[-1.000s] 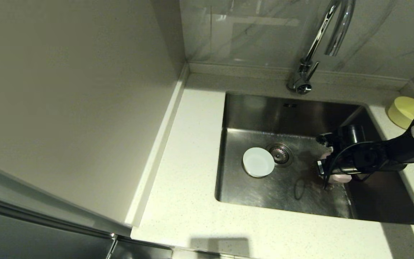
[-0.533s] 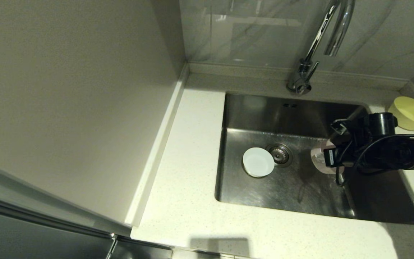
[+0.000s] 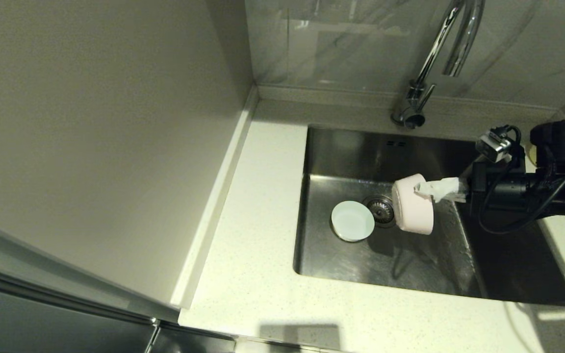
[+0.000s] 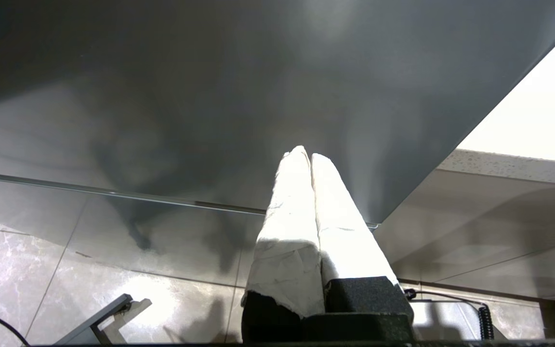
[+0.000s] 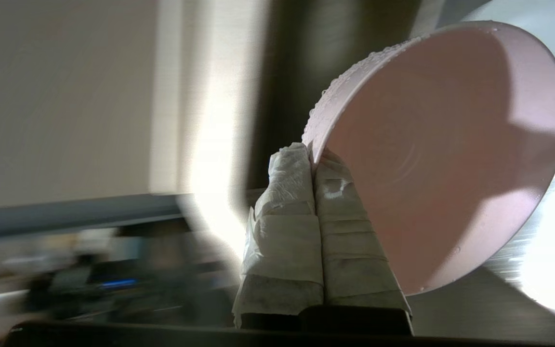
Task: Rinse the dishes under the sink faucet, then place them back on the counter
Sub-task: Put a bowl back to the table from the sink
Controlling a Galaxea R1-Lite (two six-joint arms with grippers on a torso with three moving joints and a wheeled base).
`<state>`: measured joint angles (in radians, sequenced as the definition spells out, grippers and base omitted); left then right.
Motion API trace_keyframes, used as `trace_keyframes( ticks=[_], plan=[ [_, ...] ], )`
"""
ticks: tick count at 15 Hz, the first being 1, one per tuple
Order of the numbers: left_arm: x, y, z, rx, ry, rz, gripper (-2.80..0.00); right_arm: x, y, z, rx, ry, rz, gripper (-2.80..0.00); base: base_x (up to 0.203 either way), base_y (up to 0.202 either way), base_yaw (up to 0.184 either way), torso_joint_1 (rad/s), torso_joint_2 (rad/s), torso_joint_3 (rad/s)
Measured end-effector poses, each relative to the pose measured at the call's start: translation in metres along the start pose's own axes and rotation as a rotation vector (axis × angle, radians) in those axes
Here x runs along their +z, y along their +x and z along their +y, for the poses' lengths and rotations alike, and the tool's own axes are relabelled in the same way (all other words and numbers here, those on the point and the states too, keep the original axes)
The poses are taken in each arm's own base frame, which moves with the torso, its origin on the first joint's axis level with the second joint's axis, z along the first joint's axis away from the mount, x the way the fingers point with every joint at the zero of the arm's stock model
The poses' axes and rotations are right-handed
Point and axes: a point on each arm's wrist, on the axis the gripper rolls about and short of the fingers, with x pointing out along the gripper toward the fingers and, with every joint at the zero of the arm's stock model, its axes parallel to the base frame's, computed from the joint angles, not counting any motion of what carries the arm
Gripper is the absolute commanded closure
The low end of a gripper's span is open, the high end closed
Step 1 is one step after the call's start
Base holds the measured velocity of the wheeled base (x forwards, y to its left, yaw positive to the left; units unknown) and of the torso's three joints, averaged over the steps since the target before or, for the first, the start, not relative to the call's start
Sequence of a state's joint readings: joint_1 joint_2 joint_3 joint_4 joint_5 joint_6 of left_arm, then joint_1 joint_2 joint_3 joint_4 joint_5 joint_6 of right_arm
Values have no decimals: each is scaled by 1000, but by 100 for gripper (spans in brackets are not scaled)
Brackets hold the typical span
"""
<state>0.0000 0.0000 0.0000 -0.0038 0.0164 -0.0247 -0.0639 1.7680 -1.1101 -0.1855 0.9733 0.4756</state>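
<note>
Pink bowl (image 3: 413,204) is held up over the sink (image 3: 518,289), tipped on its side, its rim pinched between the closed, cloth-wrapped fingers (image 3: 442,189) of the right gripper (image 3: 422,190) — water beads are seen along that rim in the right wrist view (image 5: 443,154). The bowl is carried just beside the drain (image 3: 381,211), with the faucet (image 3: 451,44) arched above and behind. On the basin floor the white bowl (image 3: 352,221) is left mouth up, touching the drain's edge. The yellow-green bowl is mostly hidden behind the right arm on the counter (image 3: 248,274). The left gripper (image 4: 306,159) is parked away from the sink, facing a dark panel, its wrapped fingers (image 4: 289,212) pressed together on nothing.
</note>
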Motion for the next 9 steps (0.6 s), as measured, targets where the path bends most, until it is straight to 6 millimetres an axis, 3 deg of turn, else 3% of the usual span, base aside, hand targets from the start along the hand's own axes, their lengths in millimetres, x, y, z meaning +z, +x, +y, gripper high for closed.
trace_keyframes(
  ticks=[2,9],
  plan=[
    [0,0,0,0,1,0,0,9,-4,21,80,197,14,0,0,0,0,0,0,0],
    [0,0,0,0,0,0,0,74,-29,104,370,940,-7,0,0,0,0,0,0,0]
  ],
)
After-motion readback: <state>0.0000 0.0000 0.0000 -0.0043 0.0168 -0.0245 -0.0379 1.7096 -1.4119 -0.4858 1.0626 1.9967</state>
